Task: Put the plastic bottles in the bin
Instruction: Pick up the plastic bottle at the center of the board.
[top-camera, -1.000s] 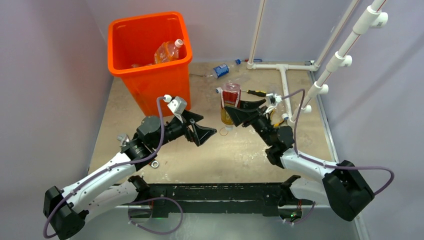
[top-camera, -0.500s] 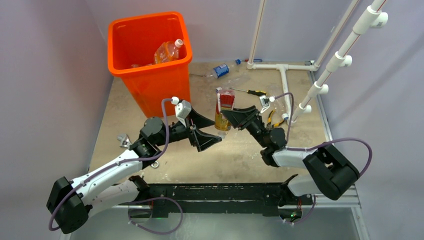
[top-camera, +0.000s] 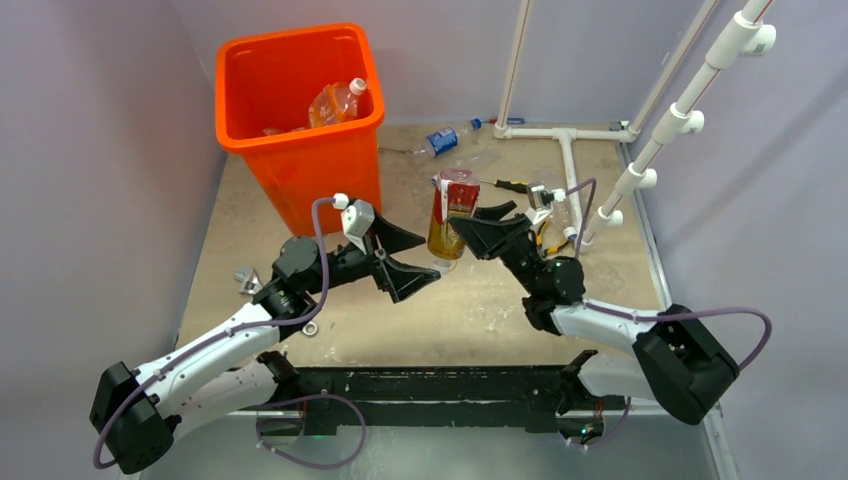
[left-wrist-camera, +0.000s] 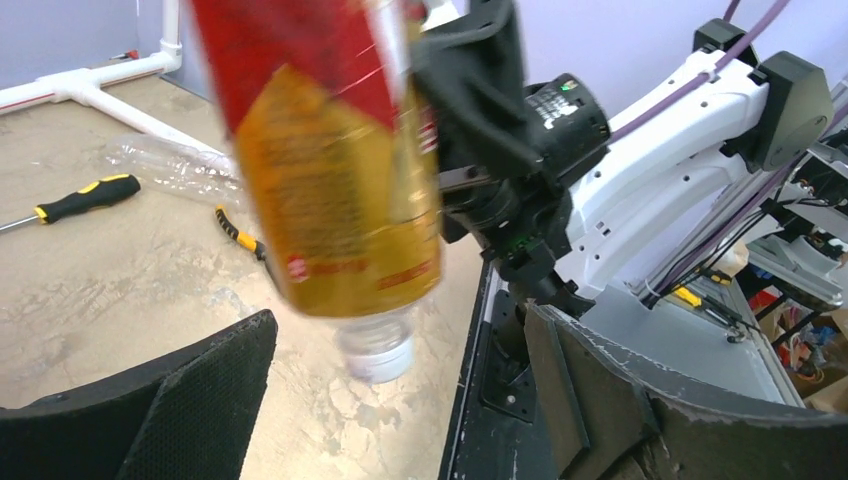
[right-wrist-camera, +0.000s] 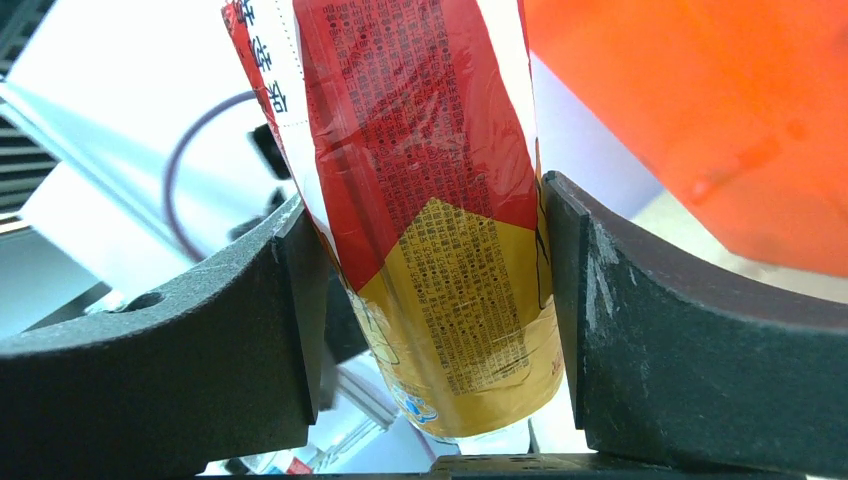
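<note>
My right gripper (top-camera: 458, 224) is shut on a bottle with a red and gold label (top-camera: 452, 205), held upside down above the table, white cap down. In the right wrist view the bottle (right-wrist-camera: 440, 200) sits squeezed between both pads (right-wrist-camera: 290, 320). My left gripper (top-camera: 426, 262) is open and empty, just left of and below the bottle. In the left wrist view the bottle (left-wrist-camera: 340, 170) hangs above the gap of my left gripper (left-wrist-camera: 400, 400). The orange bin (top-camera: 300, 150) stands at the back left with an orange-tinted bottle (top-camera: 335, 102) inside. A blue-labelled bottle (top-camera: 440, 140) lies behind.
A yellow-black screwdriver (top-camera: 510, 185) and yellow-handled pliers (top-camera: 545, 235) lie behind the right gripper. A crushed clear bottle (left-wrist-camera: 170, 165) lies near them. A white pipe frame (top-camera: 570, 150) stands at the back right. A small metal tool (top-camera: 247, 278) lies by the left arm.
The right gripper carried the bottle a little left, toward the left gripper. The left gripper turned and rose, and its jaws still stand wide apart below the bottle.
</note>
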